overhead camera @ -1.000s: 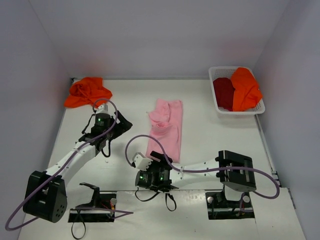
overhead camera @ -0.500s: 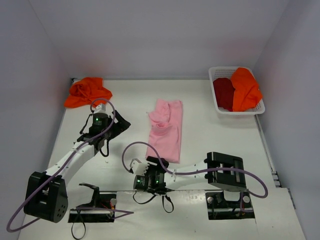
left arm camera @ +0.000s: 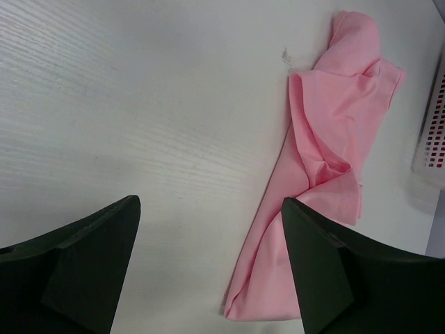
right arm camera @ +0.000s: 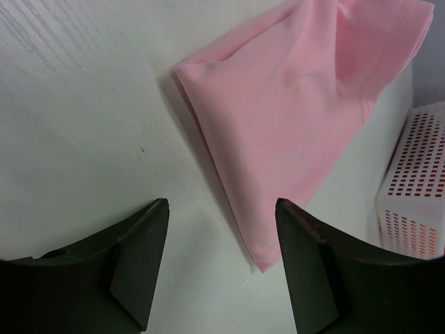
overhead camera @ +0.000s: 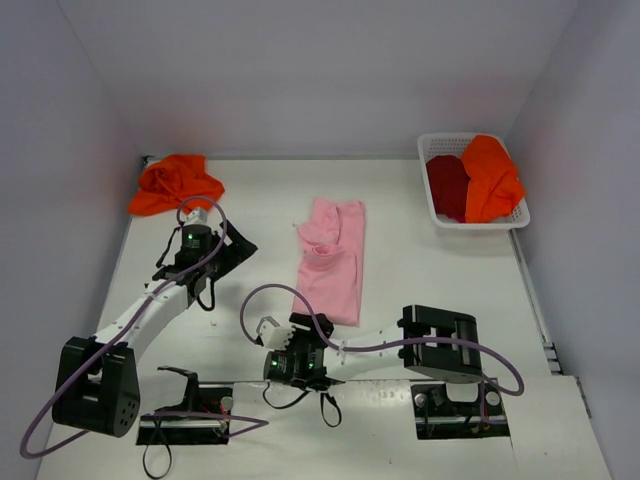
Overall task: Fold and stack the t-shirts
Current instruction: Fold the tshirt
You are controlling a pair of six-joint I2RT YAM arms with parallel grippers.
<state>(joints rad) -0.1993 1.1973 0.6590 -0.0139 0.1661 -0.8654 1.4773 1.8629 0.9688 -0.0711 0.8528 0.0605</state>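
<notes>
The light pink t-shirt (overhead camera: 332,262) lies folded into a long narrow strip at the table's middle. It also shows in the left wrist view (left arm camera: 327,174) and the right wrist view (right arm camera: 292,104). My left gripper (overhead camera: 240,248) is open and empty, left of the strip's far half; in its own view (left arm camera: 210,202) the jaws stand wide with the pink shirt reaching under the right one. My right gripper (overhead camera: 285,328) is open and empty, just short of the strip's near left corner (right arm camera: 222,203). One orange t-shirt (overhead camera: 175,184) lies bunched at the back left. A dark red t-shirt (overhead camera: 447,185) and another orange one (overhead camera: 490,178) sit in the basket.
The white latticed basket (overhead camera: 440,215) stands at the back right; its wall shows in the right wrist view (right arm camera: 414,202) and the left wrist view (left arm camera: 431,132). Grey walls close in the table on three sides. Cables loop from both arms.
My right arm has drawn back toward the near edge and to the left, away from the pink strip's near end. My left gripper has shifted slightly toward the back left. The shirts lie as before.
</notes>
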